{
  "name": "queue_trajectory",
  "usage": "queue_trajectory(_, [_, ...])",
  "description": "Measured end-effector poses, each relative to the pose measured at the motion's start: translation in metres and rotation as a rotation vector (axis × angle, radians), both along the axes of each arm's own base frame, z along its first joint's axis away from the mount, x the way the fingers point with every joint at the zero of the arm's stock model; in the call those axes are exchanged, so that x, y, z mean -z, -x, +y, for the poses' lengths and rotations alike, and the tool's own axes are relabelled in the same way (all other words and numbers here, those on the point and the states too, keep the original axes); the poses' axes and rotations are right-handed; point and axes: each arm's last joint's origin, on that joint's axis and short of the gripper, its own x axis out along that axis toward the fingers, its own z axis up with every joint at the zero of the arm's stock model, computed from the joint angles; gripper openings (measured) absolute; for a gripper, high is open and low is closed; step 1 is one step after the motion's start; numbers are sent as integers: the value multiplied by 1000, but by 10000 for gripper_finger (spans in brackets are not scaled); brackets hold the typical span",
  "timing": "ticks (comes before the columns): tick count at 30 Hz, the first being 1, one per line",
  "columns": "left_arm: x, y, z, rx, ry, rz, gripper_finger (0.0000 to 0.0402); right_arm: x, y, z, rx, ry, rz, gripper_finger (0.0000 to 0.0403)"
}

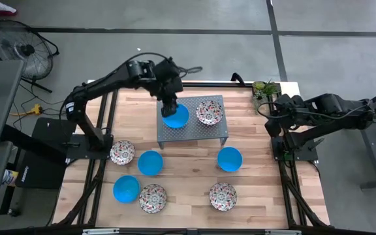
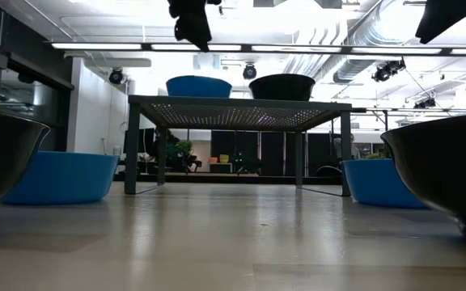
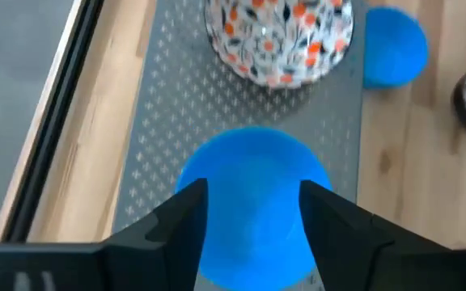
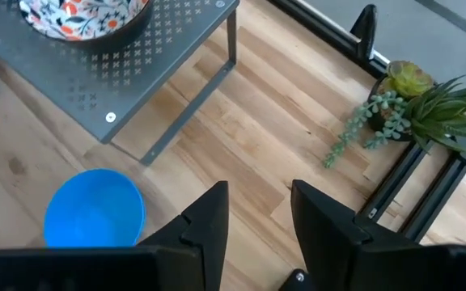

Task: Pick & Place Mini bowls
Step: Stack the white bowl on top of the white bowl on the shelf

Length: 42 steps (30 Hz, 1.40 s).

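- We see the left gripper (image 1: 169, 108) poised over the grey perforated stand (image 1: 191, 130), its two dark, angular fingers (image 3: 186, 212) standing apart on either side of a plain blue mini bowl (image 3: 253, 202); the bowl sits on the stand's metal top, and we cannot tell whether the fingertips touch its rim.
- Beside that bowl on the same stand sits a floral mini bowl (image 1: 209, 111), white and glossy inside with red-and-dark sprigs.
- The stand's top is flat sheet metal punched with small cross-shaped holes, carried on thin square legs (image 4: 232, 48); in the low view both bowls show as rounded shapes above its edge.
- The table (image 1: 194, 179) is pale wooden planking with visible grain, framed by black rails.
- On the wood we count three more smooth blue bowls: one near the stand's left front (image 1: 150, 162), one nearer the front left (image 1: 126, 188), one towards the right (image 1: 229, 158).
- Three more speckled bowls rest there too: one at the left (image 1: 122, 152), one touching or just beside the front-left blue bowl (image 1: 153, 198), one at front right (image 1: 222, 196).
- The right gripper (image 4: 259, 214) hangs over bare wood at the table's right side, its fingers parted with nothing between them.
- A small spiky green plant (image 4: 415, 101) stands at the far right corner.
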Motion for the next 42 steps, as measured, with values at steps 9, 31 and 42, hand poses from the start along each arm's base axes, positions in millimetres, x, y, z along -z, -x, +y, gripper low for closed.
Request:
queue_trajectory(9, [-5,0,-63,135,-127,68,197,2,0,5,-188,-75,73,124])
queue_trajectory(31, [-8,96,-157,255,-354,104,197,35,-70,89,-100,-308,113,124])
queue_trajectory(42, [45,175,-174,286,-203,-343,197,78,-112,161,168,-555,48,124])
